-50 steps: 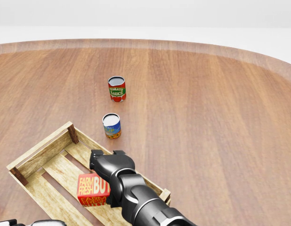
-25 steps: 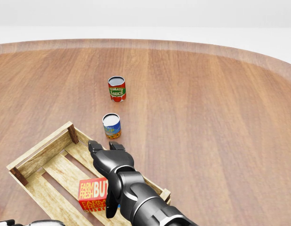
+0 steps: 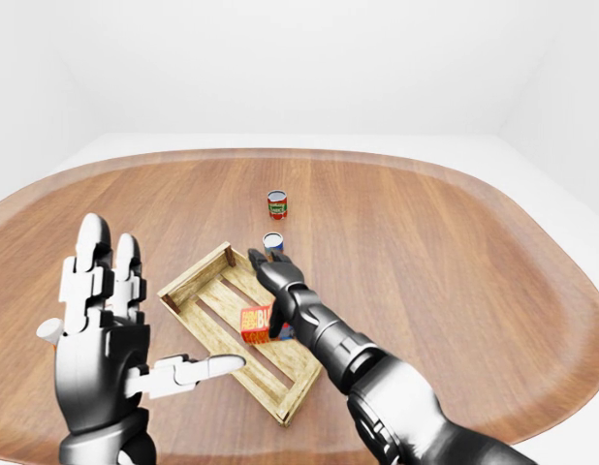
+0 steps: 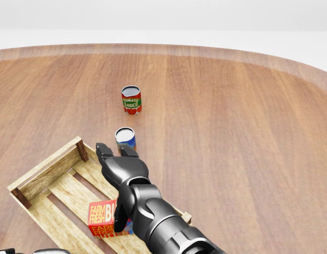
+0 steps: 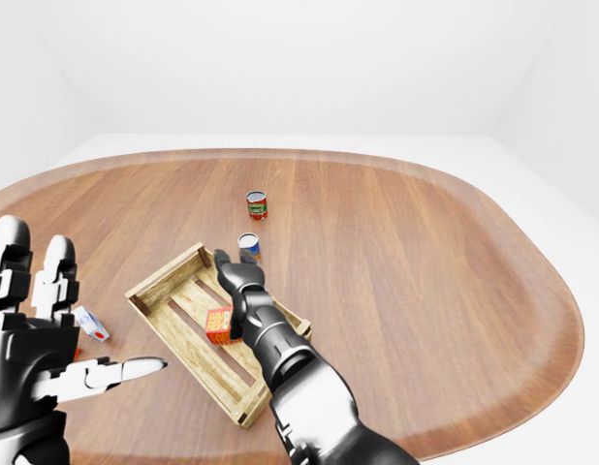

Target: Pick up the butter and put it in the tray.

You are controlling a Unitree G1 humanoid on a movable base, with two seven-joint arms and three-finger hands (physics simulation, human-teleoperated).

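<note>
The butter (image 4: 102,219), a red and orange box marked FARM FRESH, rests on the slats of the wooden tray (image 4: 45,167) near its right rim. My right hand (image 4: 115,153) hovers open just above and to the right of the box, fingers stretched toward the top of the head view and touching nothing. The forearm hides the box's right end. In the left-eye view my left hand (image 3: 113,312) is raised at the lower left, open and empty, well clear of the tray (image 3: 197,275).
A blue can (image 4: 125,139) stands just beyond the tray's upper corner, close to my right fingertips. A tomato sauce can (image 4: 131,99) stands farther up the table. A small white carton (image 5: 90,324) lies left of the tray.
My right hand has let go of the butter, spread its fingers and moved up the view toward the blue can. The box has settled lower onto the tray's slats.
</note>
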